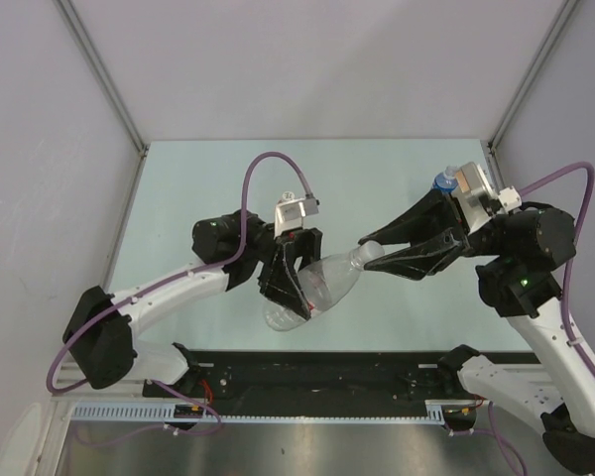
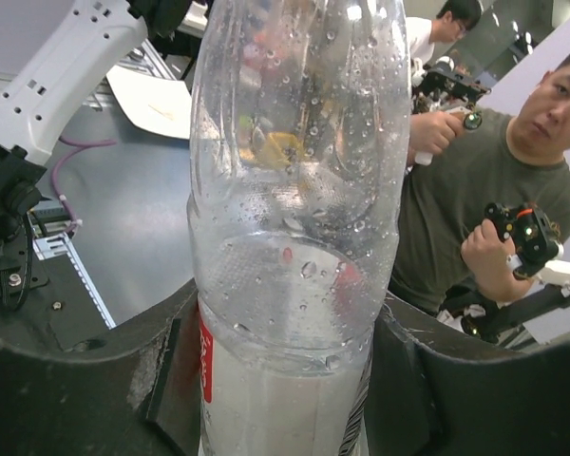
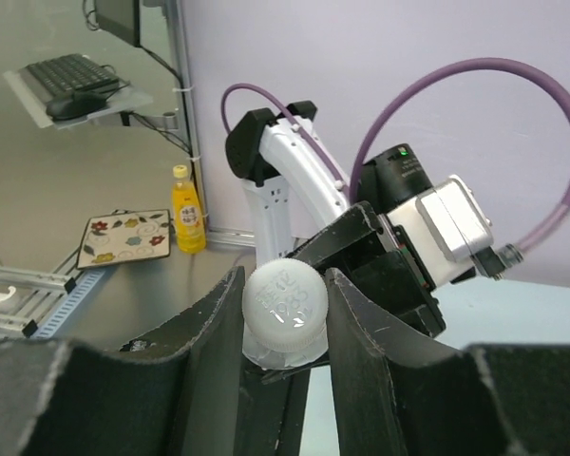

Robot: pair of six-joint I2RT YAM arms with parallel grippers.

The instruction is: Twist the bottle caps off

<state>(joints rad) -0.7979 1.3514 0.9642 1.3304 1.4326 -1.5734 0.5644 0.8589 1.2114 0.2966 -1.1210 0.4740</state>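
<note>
My left gripper (image 1: 296, 281) is shut on a clear plastic bottle (image 1: 322, 283) and holds it tilted above the table, neck to the right. In the left wrist view the bottle (image 2: 294, 218) fills the middle, with droplets inside and a red-and-white label between my fingers (image 2: 171, 370). My right gripper (image 1: 372, 255) is shut on the bottle's white cap (image 3: 285, 302), which sits on the neck. In the right wrist view both fingers (image 3: 214, 332) press the cap's sides.
A second bottle with a blue label (image 1: 443, 182) stands at the table's far right beside my right arm. Off the table, the right wrist view shows an orange-drink bottle (image 3: 185, 211) and a patterned mat (image 3: 123, 239). People stand beyond the near edge (image 2: 494, 180).
</note>
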